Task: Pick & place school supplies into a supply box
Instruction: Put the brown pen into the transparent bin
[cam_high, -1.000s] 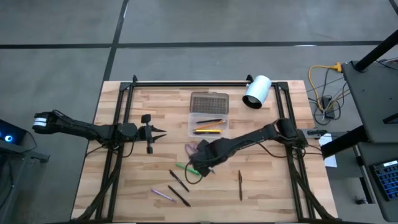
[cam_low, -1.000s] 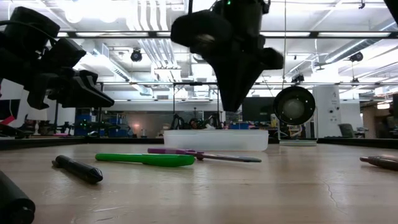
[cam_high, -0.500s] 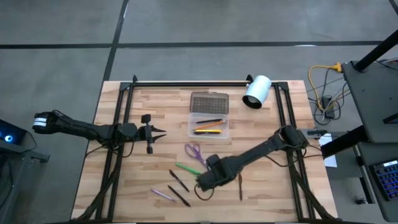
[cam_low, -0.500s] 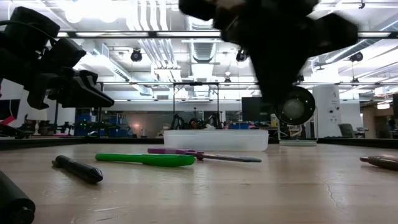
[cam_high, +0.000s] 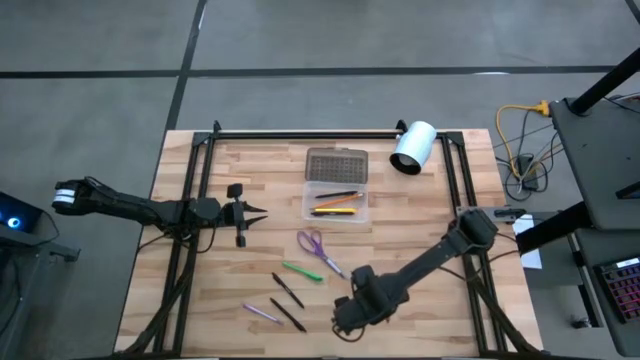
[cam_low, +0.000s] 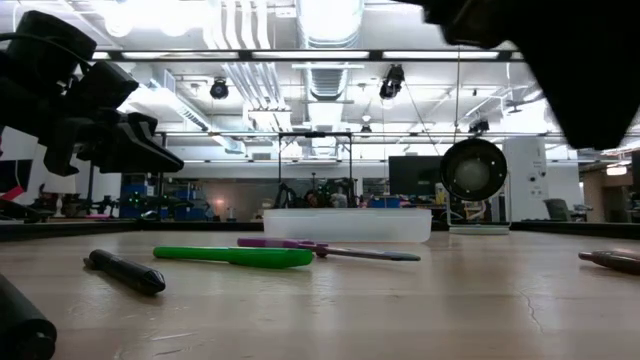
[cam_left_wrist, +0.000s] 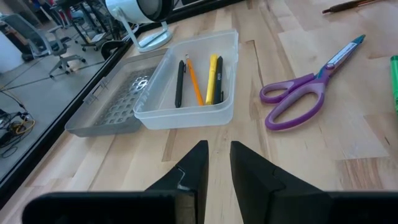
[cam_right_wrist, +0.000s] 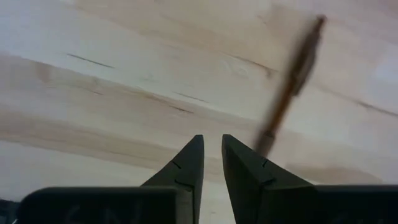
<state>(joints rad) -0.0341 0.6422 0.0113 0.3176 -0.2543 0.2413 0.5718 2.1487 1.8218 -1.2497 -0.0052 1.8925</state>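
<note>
The clear supply box stands at the table's middle far side, its dotted lid lying open behind it. A black, an orange and a yellow pen lie inside. Purple-handled scissors, a green pen, two black pens and a purple pen lie flat on the wood. My right gripper points down above bare wood near the front edge, narrowly open and empty, just beside a brown pen. My left gripper waits at the left, narrowly open and empty.
A white cylinder lies at the far right corner. Dark frame rails run along both sides and the far edge. Bare wood lies between the box and the loose pens.
My right gripper has swept from above the green pen and scissors toward the table's near edge and a little to the right, rolling about its downward-pointing axis, with nothing in it. The pens and scissors lie where they were.
</note>
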